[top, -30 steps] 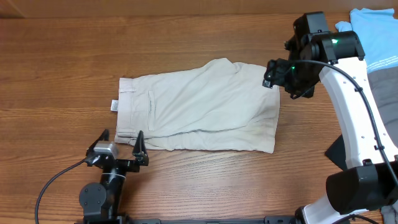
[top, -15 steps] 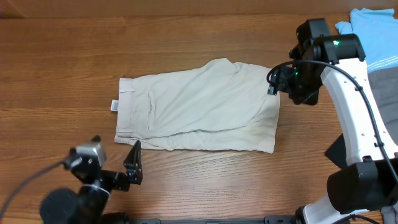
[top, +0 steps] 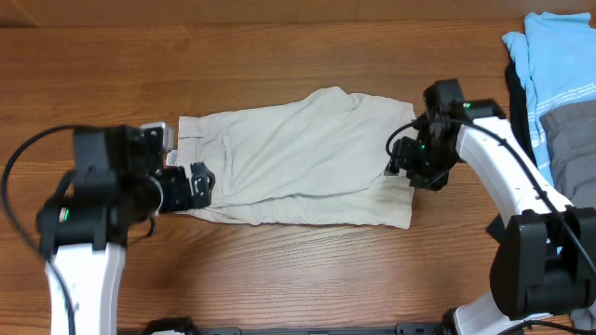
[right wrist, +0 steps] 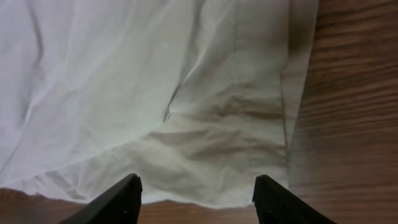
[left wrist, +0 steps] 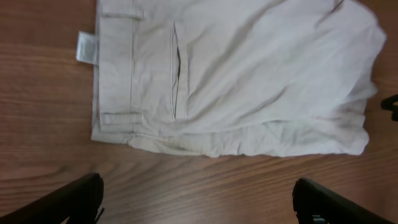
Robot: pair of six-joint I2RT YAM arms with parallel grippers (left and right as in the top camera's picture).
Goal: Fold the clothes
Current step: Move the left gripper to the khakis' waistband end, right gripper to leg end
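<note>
"At mid-table, how do things lie?"

"Khaki shorts (top: 298,158) are spread flat on the table (top: 279,56), with the waistband (left wrist: 115,68) toward my left claw (top: 191,183) and the hem (top: 413,186) toward my right claw (top: 405,166). Both claws hang spread and empty. The left is over the near waistband corner and the right is over the near hem corner."

"What could spoil the fold?"

"Cloth lies in layers at both ends. If my fingers close on the top layer alone, I judge the lower one would be left lying and the fold would come out crooked. A shallow bite at the hem could slip. A claw that presses down and pulls would drag the whole garment rather than lift it. Uneven lifting would twist the waistband."

"And room to move?"

"Bare wood lies on the far side, the near side, and past the white label (left wrist: 86,46) to my left, so one end can swing over the other. My right side is tighter. A light blue garment (top: 549,56) and a grey one (top: 568,130) sit piled by the table edge, apart from the hem but near my right arm. A wide swing there might snag them."
</note>
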